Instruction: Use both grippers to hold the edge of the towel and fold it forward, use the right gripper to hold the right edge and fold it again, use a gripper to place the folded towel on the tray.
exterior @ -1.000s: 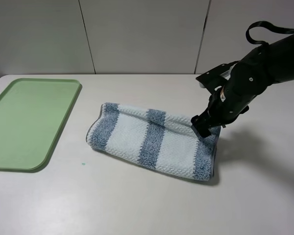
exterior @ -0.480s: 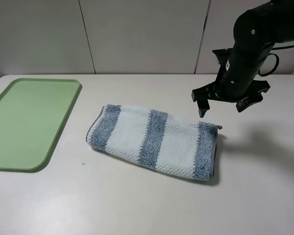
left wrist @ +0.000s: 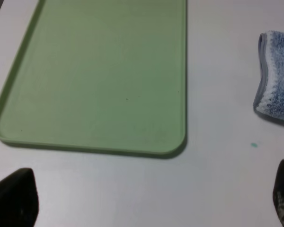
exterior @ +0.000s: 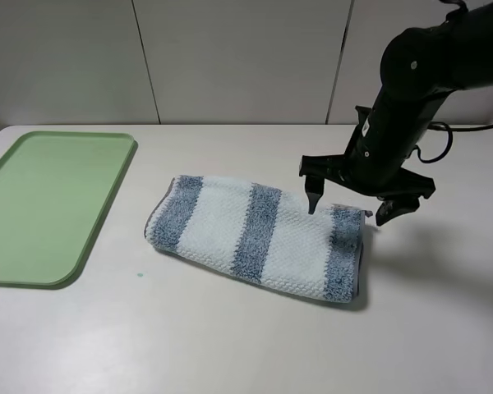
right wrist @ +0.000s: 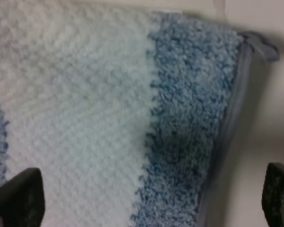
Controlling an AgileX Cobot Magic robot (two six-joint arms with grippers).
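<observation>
Right gripper (exterior: 349, 207) drops back down, jaws wide, empty, poised over the right edge (exterior: 361, 254) of the towel (exterior: 255, 234), folded once mid-worktop. Second fold and the tray (exterior: 49, 205), worktop's left edge, remain.

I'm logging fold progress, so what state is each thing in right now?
towel: folded over, lying loose on the table, off the tray.
tray: bare, nothing on it.
right gripper: open, fingers spread over the towel's right end, holding nothing.
left gripper: open, holding nothing, above the table near the tray.
</observation>
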